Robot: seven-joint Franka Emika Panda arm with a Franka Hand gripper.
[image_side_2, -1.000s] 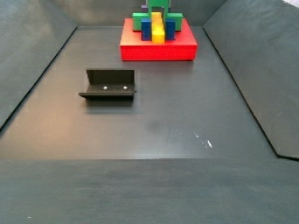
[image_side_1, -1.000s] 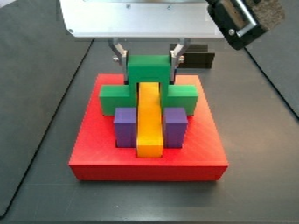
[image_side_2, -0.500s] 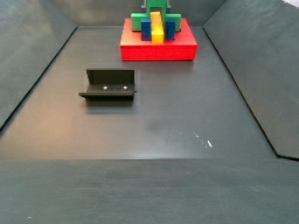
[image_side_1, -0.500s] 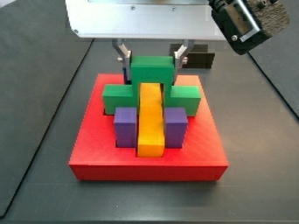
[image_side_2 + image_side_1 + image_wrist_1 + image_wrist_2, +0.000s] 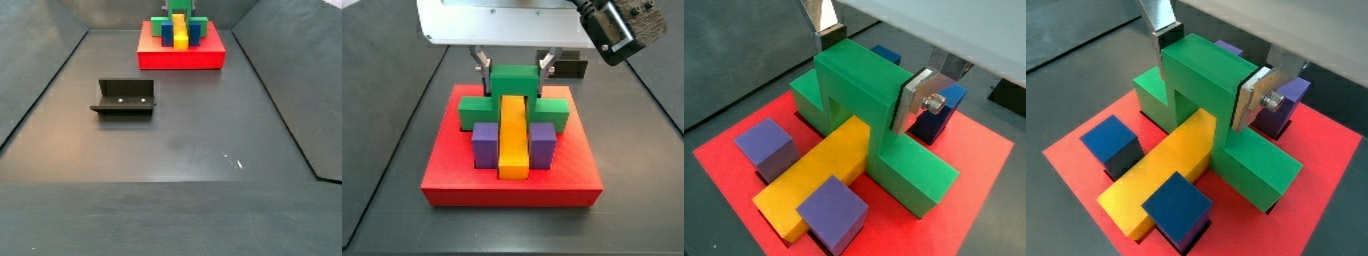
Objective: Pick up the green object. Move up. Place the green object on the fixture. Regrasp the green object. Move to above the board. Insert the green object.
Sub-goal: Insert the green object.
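Observation:
The green object (image 5: 513,82) stands on the red board (image 5: 509,185), its notch straddling the middle of the yellow bar (image 5: 513,135). Its low arms rest on the board on both sides. My gripper (image 5: 513,68) hangs over the board, its two silver fingers (image 5: 918,100) pressed against the flanks of the green object's upright part (image 5: 858,90), shut on it. Both wrist views show this grip from above (image 5: 1211,70). In a side view the board (image 5: 181,60) sits at the far end of the floor, the green object (image 5: 178,12) on it.
The fixture (image 5: 123,98) stands on the dark floor, left of and nearer than the board; it also shows behind the gripper (image 5: 572,68). Two purple blocks (image 5: 771,145) and blue blocks (image 5: 1113,145) flank the yellow bar. Sloped dark walls bound the floor.
The gripper and green object have sunk very slightly onto the board; the wrist camera housing shifted a little. Nothing else moved.

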